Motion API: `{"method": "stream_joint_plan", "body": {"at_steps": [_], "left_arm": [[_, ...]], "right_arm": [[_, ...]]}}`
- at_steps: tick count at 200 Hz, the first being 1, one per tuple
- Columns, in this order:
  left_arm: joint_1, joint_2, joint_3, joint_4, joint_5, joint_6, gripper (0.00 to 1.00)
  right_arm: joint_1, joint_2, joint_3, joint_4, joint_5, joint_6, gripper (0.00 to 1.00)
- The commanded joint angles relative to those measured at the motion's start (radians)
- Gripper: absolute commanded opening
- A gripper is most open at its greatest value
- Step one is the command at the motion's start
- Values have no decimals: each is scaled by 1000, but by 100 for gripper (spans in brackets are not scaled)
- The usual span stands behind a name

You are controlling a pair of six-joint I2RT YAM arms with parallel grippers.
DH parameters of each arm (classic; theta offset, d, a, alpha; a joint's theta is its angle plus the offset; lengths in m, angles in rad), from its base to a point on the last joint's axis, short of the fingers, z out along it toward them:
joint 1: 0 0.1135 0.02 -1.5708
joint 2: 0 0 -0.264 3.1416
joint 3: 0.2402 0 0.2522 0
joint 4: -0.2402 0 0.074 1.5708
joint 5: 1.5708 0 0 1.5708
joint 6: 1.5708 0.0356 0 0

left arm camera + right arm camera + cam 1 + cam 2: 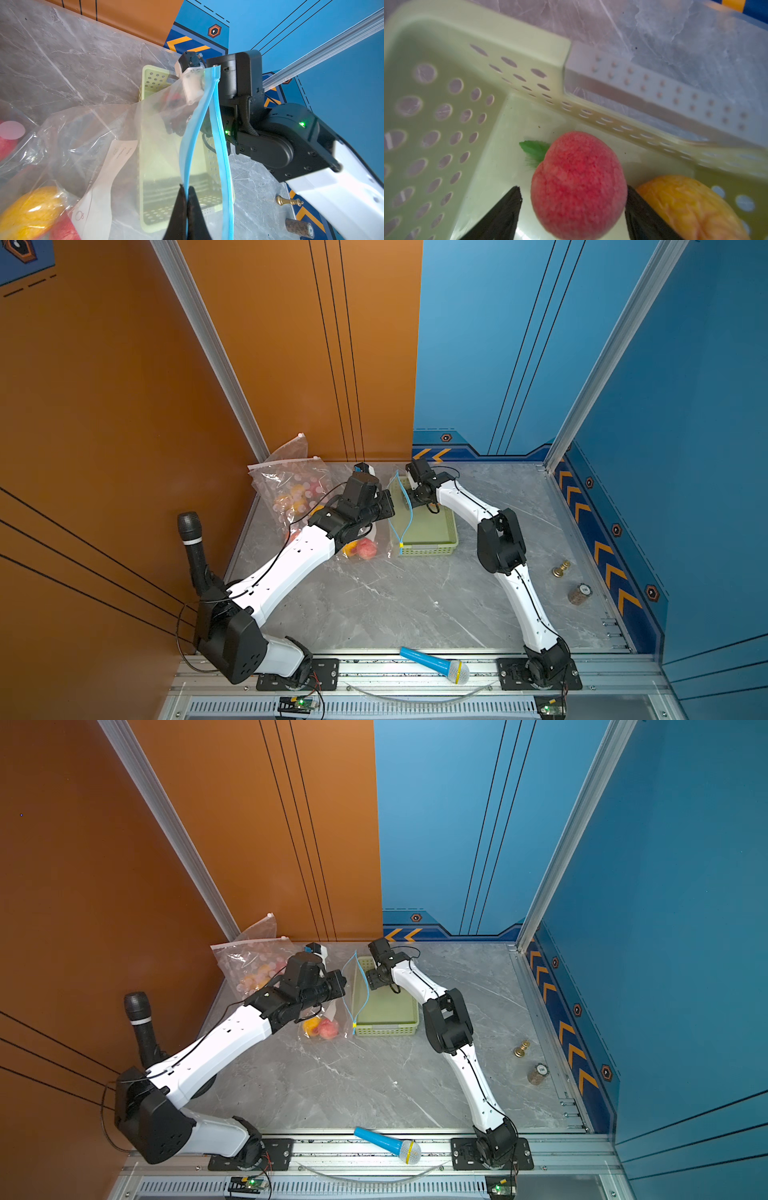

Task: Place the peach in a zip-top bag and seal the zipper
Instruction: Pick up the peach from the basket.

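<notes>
Peach (577, 187): fuzzy pink-red with a green leaf, sitting in the green basket (446, 52).
Right gripper (573, 188): straddling the peach, jaws spread, seemingly not squeezing.
Left gripper (186, 187): clamping closed on the zip-top bag (128, 128)'s blue rim.

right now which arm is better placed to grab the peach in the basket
Right: the right fingers flank the peach. The left fingers are shut on the bag rim.

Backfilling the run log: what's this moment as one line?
left tool: shut on bag | right tool: open, straddling peach in basket | zipper: open
</notes>
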Motion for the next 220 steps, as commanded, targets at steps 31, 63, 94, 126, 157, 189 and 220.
{"method": "stream_joint_plan", "body": {"at_steps": [31, 63, 94, 126, 157, 189, 220], "left_arm": [[-7, -38, -3, -6, -31, -8, 0], [-7, -40, -5, -6, -29, -10, 0], [-8, -32, -8, -5, -26, -12, 0], [-8, -19, -2, -2, -23, -16, 0], [-9, -12, 0, -2, -23, -15, 0], [-8, -15, -2, -3, -23, -16, 0], [-4, -25, -11, -9, -23, -14, 0]], "right_arm": [[8, 36, 33, -50, -8, -23, 71], [8, 38, 39, -31, -5, -14, 77], [-6, 42, 48, 15, -11, 18, 84], [-20, 77, 83, 37, -49, 43, 78], [-21, 100, 105, 33, -85, 63, 63], [-15, 68, 87, 27, -101, 61, 45], [-2, -27, 10, 50, -102, 58, 36]]}}
